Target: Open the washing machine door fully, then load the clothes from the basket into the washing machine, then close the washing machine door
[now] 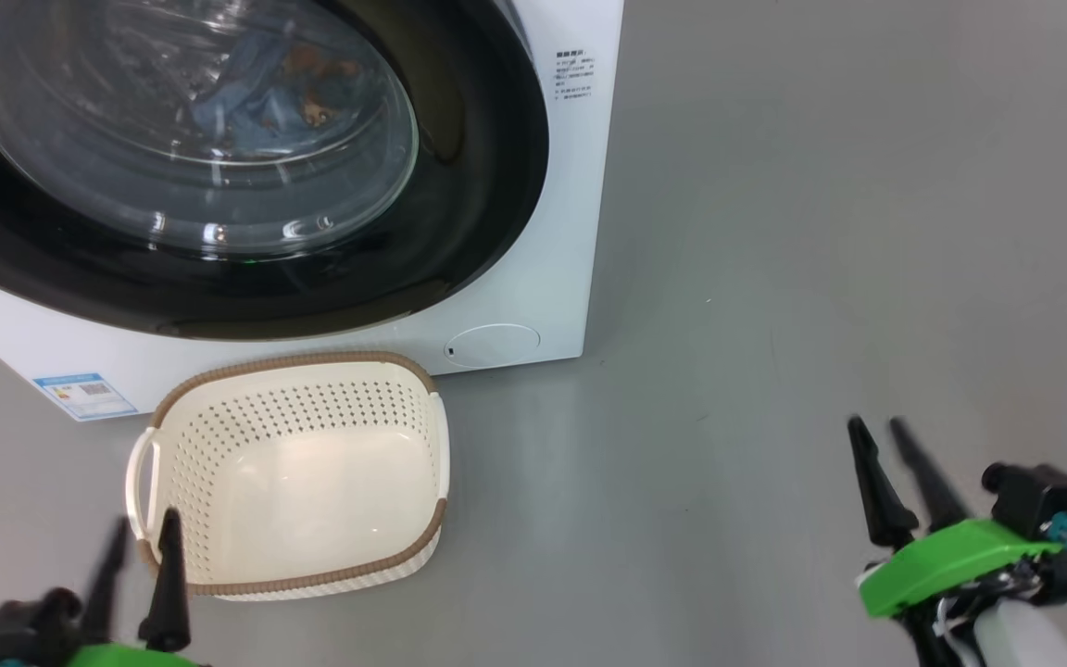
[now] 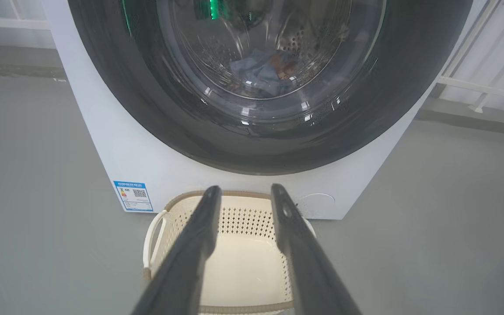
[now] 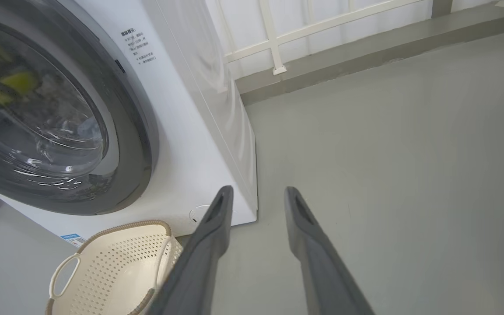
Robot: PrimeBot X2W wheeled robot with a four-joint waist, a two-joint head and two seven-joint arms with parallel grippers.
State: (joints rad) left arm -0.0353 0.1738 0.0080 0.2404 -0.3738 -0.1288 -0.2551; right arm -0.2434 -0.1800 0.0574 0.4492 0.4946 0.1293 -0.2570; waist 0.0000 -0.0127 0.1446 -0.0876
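Observation:
The washing machine door (image 1: 487, 139) lies flat against the white washing machine (image 1: 552, 296), its black ring around the clear glass. Behind the glass, light-blue clothes (image 1: 265, 97) with orange-brown prints rest in the drum, also seen as clothes (image 2: 263, 72) in the left wrist view. The cream basket (image 1: 297, 477) stands empty on the floor before the machine. My left gripper (image 1: 140, 533) is open at the basket's near left corner, above the basket (image 2: 243, 262). Out to the right over bare floor, my right gripper (image 1: 878, 426) is open and holds nothing.
A small round white flap (image 1: 494, 345) sits at the machine's lower right corner and a blue label sticker (image 1: 84, 394) at its lower left. Grey floor (image 1: 821, 232) spreads to the right. A white railing (image 3: 274, 39) runs behind the machine.

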